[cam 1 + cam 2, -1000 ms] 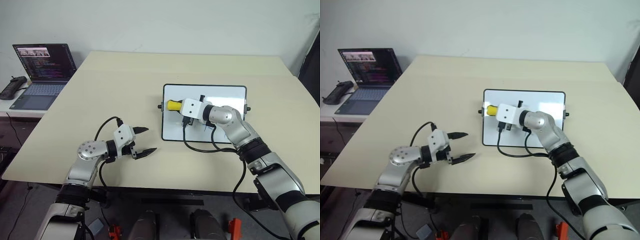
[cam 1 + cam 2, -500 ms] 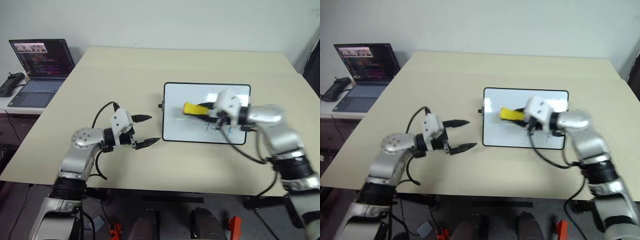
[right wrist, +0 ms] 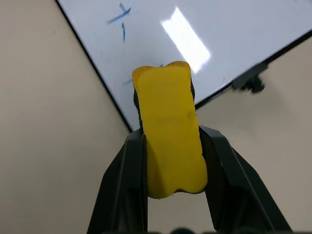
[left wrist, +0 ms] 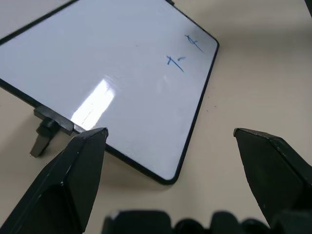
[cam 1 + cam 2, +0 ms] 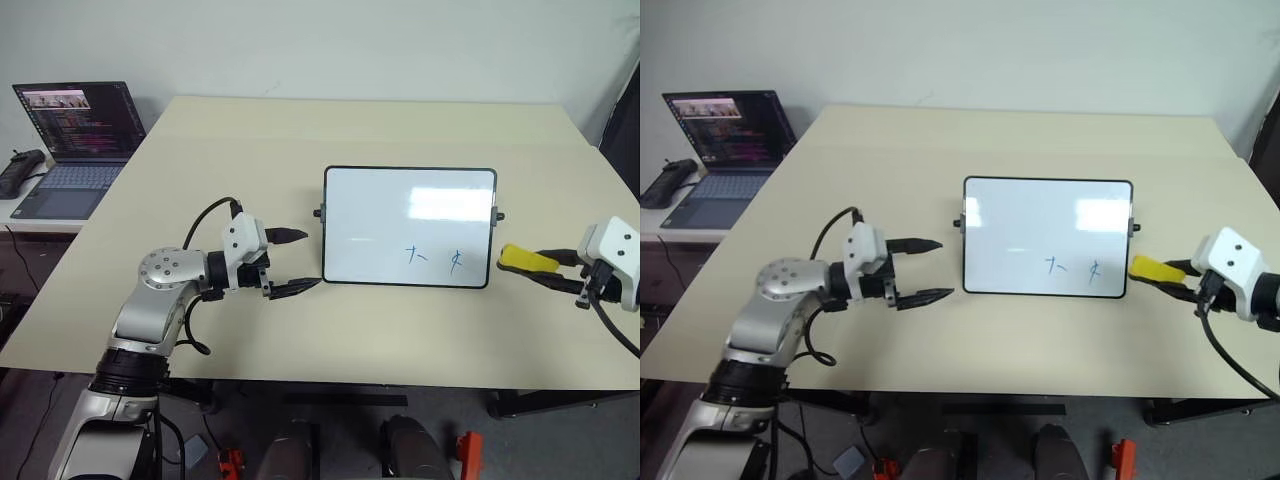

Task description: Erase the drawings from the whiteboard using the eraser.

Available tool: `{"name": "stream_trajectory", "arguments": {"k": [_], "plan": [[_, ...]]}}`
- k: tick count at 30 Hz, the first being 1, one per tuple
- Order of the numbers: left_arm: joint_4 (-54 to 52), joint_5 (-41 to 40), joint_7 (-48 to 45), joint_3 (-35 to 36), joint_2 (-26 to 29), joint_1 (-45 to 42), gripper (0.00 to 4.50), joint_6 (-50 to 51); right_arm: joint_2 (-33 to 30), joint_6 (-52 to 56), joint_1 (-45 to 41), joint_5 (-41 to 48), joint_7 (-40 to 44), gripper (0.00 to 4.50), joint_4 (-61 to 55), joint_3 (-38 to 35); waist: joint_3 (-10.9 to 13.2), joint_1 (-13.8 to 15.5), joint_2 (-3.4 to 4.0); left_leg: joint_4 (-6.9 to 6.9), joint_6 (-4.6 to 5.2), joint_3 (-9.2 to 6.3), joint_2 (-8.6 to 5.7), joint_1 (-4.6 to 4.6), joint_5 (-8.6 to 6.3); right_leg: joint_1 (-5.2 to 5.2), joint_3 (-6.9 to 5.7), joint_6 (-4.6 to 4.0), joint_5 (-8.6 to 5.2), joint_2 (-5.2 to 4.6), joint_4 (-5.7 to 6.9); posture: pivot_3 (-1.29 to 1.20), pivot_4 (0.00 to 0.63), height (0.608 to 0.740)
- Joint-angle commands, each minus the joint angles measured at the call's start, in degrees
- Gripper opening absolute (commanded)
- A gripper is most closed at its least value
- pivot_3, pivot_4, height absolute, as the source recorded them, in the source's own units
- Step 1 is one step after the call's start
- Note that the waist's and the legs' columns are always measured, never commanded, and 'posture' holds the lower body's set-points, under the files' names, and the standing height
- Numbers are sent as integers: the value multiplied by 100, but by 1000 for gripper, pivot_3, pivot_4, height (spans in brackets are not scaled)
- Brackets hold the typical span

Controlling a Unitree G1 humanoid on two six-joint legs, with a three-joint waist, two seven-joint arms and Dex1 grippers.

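The whiteboard (image 5: 372, 215) stands in the middle of the table. Two small blue drawings (image 5: 418, 256) (image 5: 457, 261) sit near its lower right corner. The rest of its face is white, with a glare patch. My right gripper (image 5: 550, 270) hovers just off the board's right short side, shut on the yellow eraser (image 3: 170, 129), which points toward the board. Off the board's left short side, my left gripper (image 5: 311, 260) is open and holds nothing. Its fingertips (image 4: 100, 132) frame the board's near left corner.
An open laptop (image 5: 75, 140) and a black handheld device (image 5: 20, 172) rest on a side surface at the far left. The beige table (image 5: 250, 150) extends behind the board. Its front edge (image 5: 300, 378) runs close below both grippers.
My right gripper has swept the eraser from over the board's left part to the right, off its right edge. The left gripper has lifted a little.
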Motion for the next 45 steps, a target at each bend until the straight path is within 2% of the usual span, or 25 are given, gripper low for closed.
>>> {"name": "stream_trajectory", "arguments": {"k": [1, 21, 25, 29, 39, 42, 45], "plan": [[-65, 43, -79, 35, 105, -85, 4500, -91, -195, -136, 107, -46, -8, 1122, -231, -323, 0, 9, 0, 3, 0, 0, 0, 0, 0, 2, 0, 0, 0, 0, -1, 0, 150, 740], [-85, 138, -77, 0, 60, -33, 4500, -154, -333, -115, 131, -126, -44, 1122, -208, -195, 2, 21, -4, 5, 0, -4, -1, -2, 0, 4, -3, 0, 1, -2, -2, 0, 150, 740], [-58, 155, -73, -19, 36, -65, 4500, -173, -236, -119, -74, -49, -137, 1122, -276, -121, 2, 18, -3, 6, 0, -3, -1, -1, 0, 4, -2, 0, 1, -2, -1, 0, 150, 740], [2, 184, -65, -36, -1, -118, 4500, -210, 45, 19, -662, 238, -368, 1122, -397, 13, 2, 10, -3, 6, 0, -2, 0, 0, 0, 4, -1, 0, 1, -2, 0, 0, 150, 740], [-8, 164, -71, -44, -13, -107, 4500, -189, 79, 91, -901, 325, -424, 1121, -537, 291, 2, 32, -4, 5, 0, -8, -7, -3, 0, 4, -6, 0, 2, -8, 0, 0, 150, 740], [10, 177, -73, -63, -26, -104, 4500, -199, 343, 144, -1217, 459, -546, 1121, -743, 584, 2, 9, -3, 6, 0, -7, -4, -2, 0, 4, -6, 0, 2, -7, 1, 0, 150, 740], [112, 284, -56, -167, -103, -135, 4500, -301, 1101, 70, -1761, 355, -956, 1121, -790, 1253, 2, -30, -3, 5, 0, -3, 2, 3, 0, 4, -2, 0, 2, -2, 3, 0, 150, 740]]}}
